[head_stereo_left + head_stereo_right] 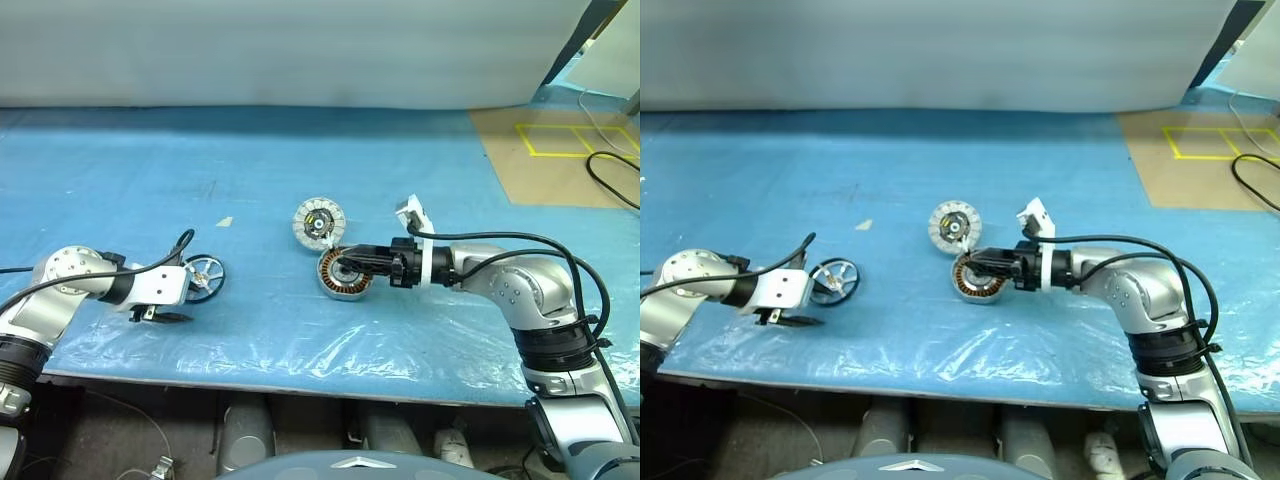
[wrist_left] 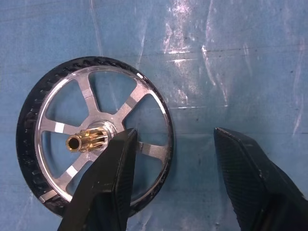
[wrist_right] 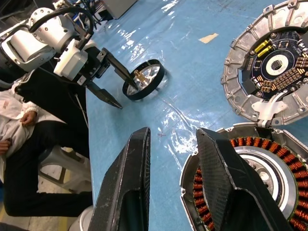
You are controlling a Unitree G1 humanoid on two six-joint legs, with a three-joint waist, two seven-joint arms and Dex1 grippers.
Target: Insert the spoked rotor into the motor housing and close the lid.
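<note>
The spoked rotor (image 1: 205, 272) lies flat on the blue sheet at the left, silver spokes inside a dark rim, with a brass hub (image 2: 82, 142). My left gripper (image 2: 173, 137) is open right at it: one finger (image 2: 108, 183) reaches over the spokes near the hub and the other (image 2: 255, 178) stands outside the rim. The motor housing (image 1: 345, 275), ringed with copper windings, sits mid-table. My right gripper (image 3: 175, 131) is open over the housing's edge, one finger (image 3: 226, 178) above the windings. The pale lid (image 1: 319, 222) lies just behind the housing.
A seated person's dark trousers and hand (image 3: 24, 118) show beside the table's left end. A brown board with yellow tape (image 1: 560, 140) and a black cable (image 1: 610, 180) lie at the far right. A small paper scrap (image 1: 225, 222) rests on the sheet.
</note>
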